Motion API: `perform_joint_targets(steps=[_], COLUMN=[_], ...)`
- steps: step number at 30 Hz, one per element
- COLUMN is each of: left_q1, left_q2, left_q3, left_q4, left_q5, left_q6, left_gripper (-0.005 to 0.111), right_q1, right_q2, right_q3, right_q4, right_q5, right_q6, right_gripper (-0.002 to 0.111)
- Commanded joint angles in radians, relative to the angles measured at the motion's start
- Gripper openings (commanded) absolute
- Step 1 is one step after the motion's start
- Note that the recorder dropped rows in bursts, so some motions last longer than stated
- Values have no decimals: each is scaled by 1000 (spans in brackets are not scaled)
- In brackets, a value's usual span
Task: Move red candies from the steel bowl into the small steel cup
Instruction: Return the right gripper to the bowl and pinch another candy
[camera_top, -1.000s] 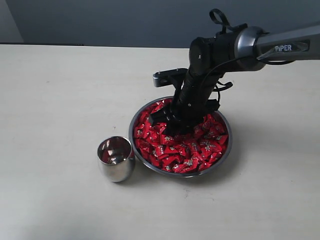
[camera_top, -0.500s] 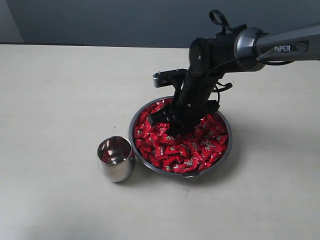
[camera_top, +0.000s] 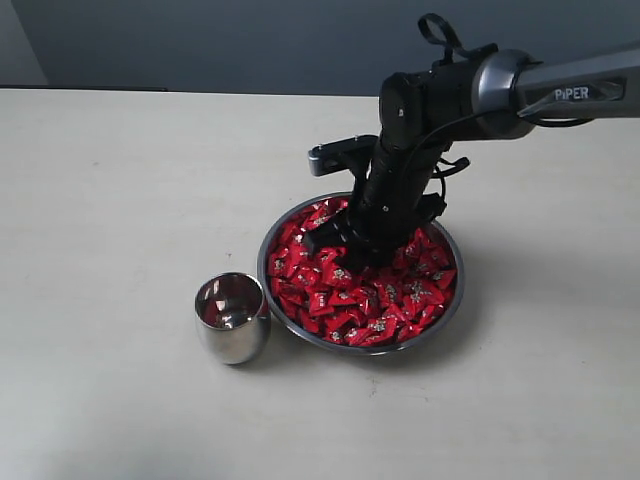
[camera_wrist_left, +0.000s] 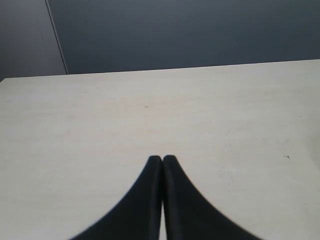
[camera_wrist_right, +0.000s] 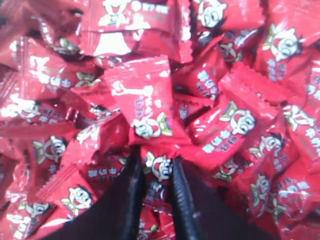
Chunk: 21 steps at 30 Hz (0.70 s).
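The steel bowl (camera_top: 372, 350) sits mid-table, heaped with red candies (camera_top: 365, 300). My right gripper (camera_top: 345, 252) reaches down into the pile on the bowl's far side. In the right wrist view its jaws (camera_wrist_right: 156, 164) are shut on one red candy (camera_wrist_right: 158, 186), which is pinched between the two dark fingers just above the other wrappers. The small steel cup (camera_top: 232, 320) stands upright beside the bowl's left rim. My left gripper (camera_wrist_left: 162, 160) is shut with nothing in it, over bare table, and does not show in the exterior view.
The right arm (camera_top: 560, 90) comes in from the right edge above the table. A dark wall (camera_top: 200, 40) runs along the table's far edge. Pale bare tabletop (camera_top: 120, 200) lies around the bowl and cup.
The right gripper's jaws have closed on a candy in the pile, but the wrist has not risen. Bowl and cup have not moved.
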Motion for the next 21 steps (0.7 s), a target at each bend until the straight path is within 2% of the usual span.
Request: perform_joint_targets(steps=[1,8,13,21], left_q1=[-7,-7,-7,-7], left_q2=[-4,-4,-4,-4], left_q3=[4,4,4,4], left_q4=[1,1,1,1], left_q5=[-2,-2,-2,-2], left_q6=[-3,-3,-3,-3], left_gripper=[0,0,0,0], right_q1=[1,1,1,1], right_q2=[-50,-52,-44,-44], right_q3=[-15,-120,-122,-122], right_q4=[-40,-67,-133,-132], right_q5=[8,111,145,137], right_q6=[-2,0,0,2], right_gripper=[-1,-1,-1,-1])
